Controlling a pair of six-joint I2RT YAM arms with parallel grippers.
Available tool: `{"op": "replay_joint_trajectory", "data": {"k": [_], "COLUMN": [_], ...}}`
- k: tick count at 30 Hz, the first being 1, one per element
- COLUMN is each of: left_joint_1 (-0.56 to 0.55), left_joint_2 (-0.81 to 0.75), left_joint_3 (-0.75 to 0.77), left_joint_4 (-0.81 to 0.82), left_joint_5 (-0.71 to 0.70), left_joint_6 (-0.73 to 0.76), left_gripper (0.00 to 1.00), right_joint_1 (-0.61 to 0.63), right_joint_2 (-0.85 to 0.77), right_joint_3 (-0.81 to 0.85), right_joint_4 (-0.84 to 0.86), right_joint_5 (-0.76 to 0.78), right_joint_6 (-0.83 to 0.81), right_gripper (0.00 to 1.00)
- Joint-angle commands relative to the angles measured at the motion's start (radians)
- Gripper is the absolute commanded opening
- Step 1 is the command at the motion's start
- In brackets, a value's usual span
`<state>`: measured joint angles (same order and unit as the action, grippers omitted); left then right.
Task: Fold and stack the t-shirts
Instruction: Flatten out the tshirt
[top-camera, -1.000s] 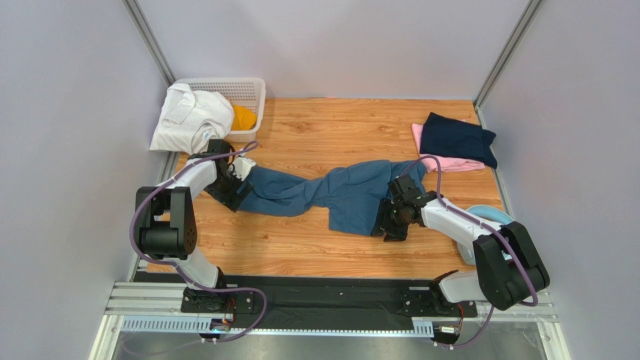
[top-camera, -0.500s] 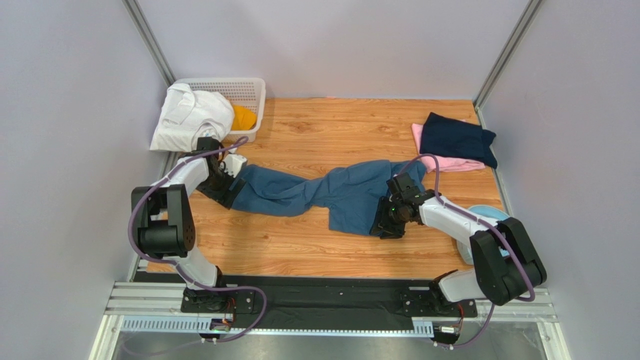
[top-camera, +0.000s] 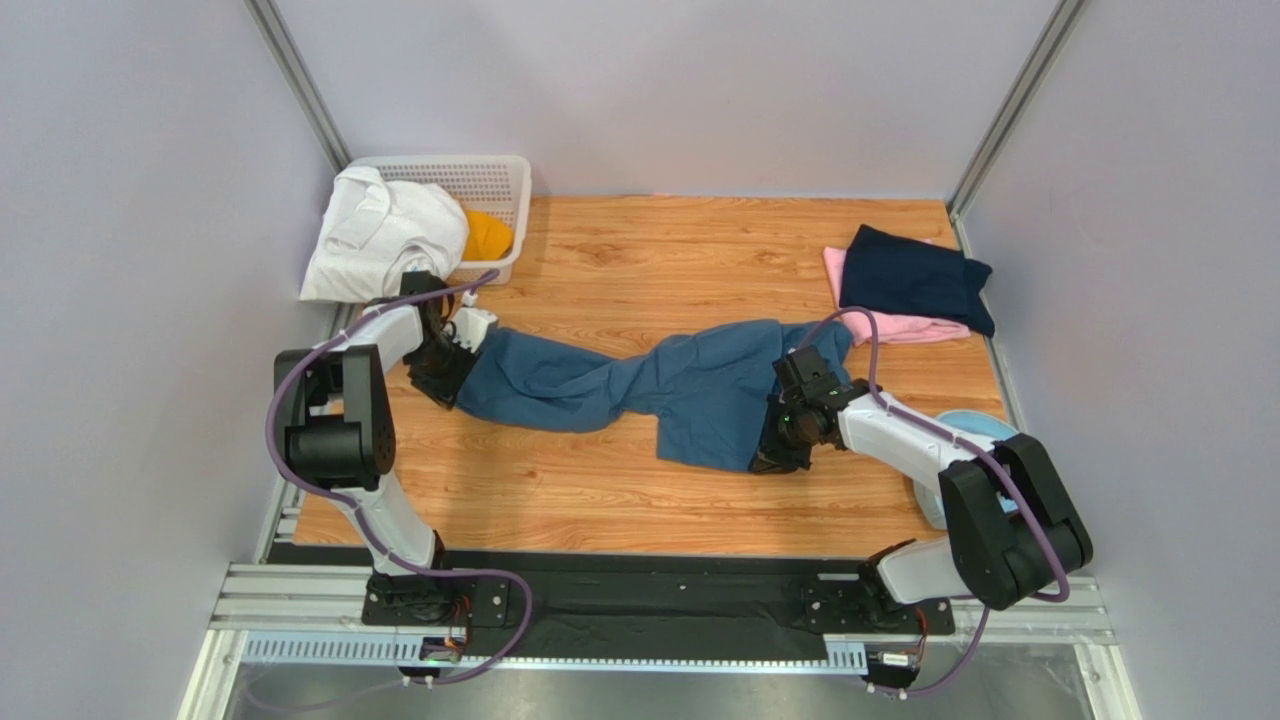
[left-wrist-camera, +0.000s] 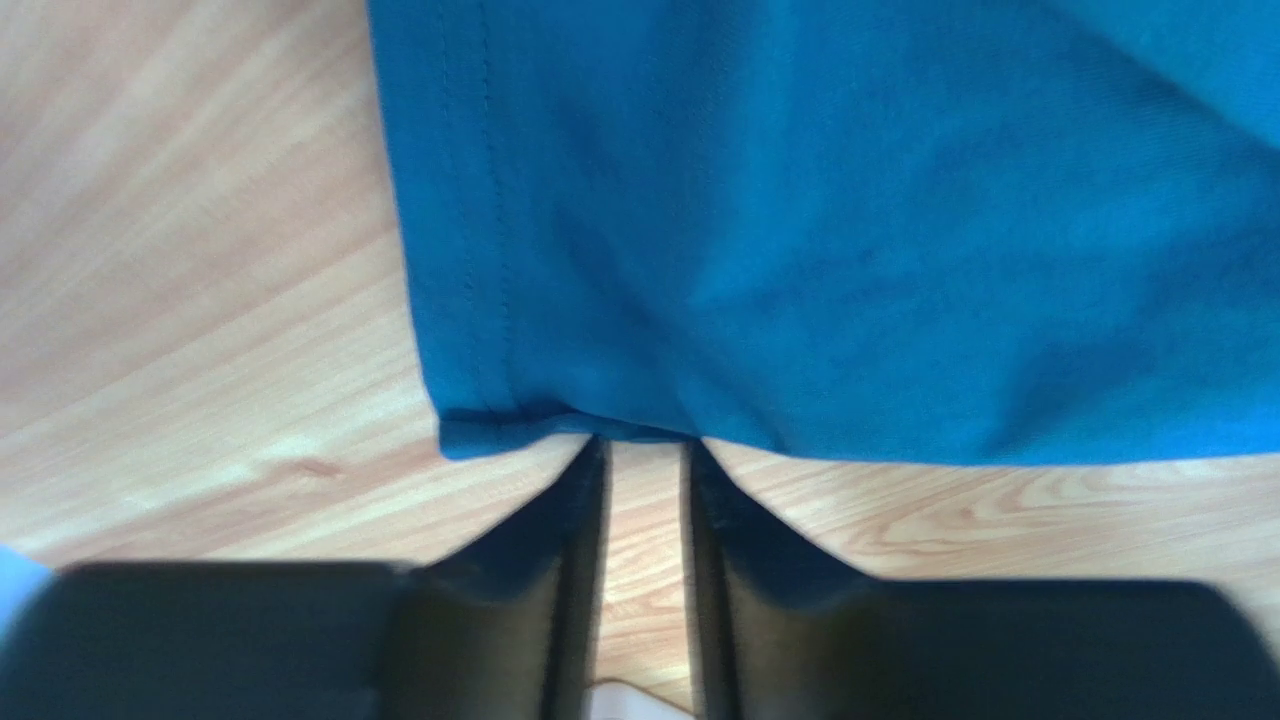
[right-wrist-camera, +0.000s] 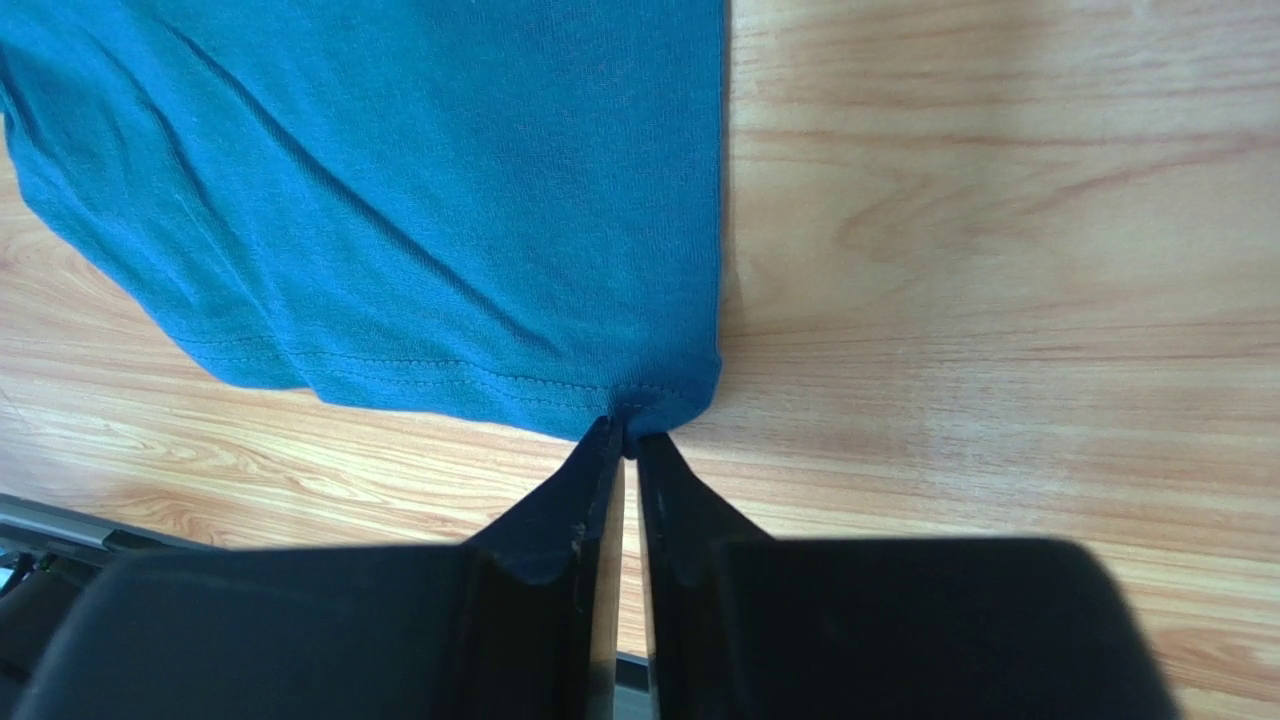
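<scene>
My right gripper (right-wrist-camera: 628, 432) was nearly closed, pinching a hem corner of the blue t-shirt (right-wrist-camera: 451, 195). The left gripper (left-wrist-camera: 646, 450) stood narrow at another hem edge — grip unconfirmed. The garment lay crumpled on the table (top-camera: 661, 255) between both. It was limp, light cloth — I judged hem corners the best hold.

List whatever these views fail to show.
- Left wrist view: the blue shirt's hem covers the left gripper's tips; a pinch can't be confirmed.
- Top view: the right arm hides most of a light-blue object.
- Top view: the navy shirt covers most of the pink shirt.
</scene>
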<state>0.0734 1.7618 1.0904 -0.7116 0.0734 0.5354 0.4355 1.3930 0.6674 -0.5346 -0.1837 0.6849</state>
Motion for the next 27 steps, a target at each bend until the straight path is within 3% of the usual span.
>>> {"op": "replay_joint_trajectory", "data": {"k": [1,6,22,23,26,27], "left_joint_1": [0.006,0.006,0.006,0.006,0.006,0.009], "left_joint_2": [0.018,0.002,-0.102,-0.110,-0.119,-0.124], "left_joint_3": [0.012,0.003,0.060,0.063,0.057,0.049], "left_joint_4": [0.046,0.054,-0.009,-0.015,-0.009,-0.002], "left_joint_5": [0.009,0.005,0.063,0.063,0.023,0.017], "left_joint_6": [0.005,0.008,-0.003,-0.002,0.006,0.009], "left_gripper": [0.21,0.00,0.00,0.02,0.31,0.33], "right_joint_1": [0.005,0.005,0.005,0.005,0.005,0.005], "right_joint_2": [0.003,-0.005,-0.152,-0.155,-0.149,-0.144], "right_joint_3": [-0.003,0.004,0.103,0.103,0.095,0.084], "right_joint_4": [0.022,0.007,-0.126,-0.128,-0.125,-0.117], "right_joint_5": [0.013,0.018,0.082,0.084,0.081,0.078], "right_joint_6": [0.002,-0.002,-0.031,-0.033,-0.028,-0.030], "right_gripper": [0.09,0.01,0.00,0.00,0.00,0.00]}}
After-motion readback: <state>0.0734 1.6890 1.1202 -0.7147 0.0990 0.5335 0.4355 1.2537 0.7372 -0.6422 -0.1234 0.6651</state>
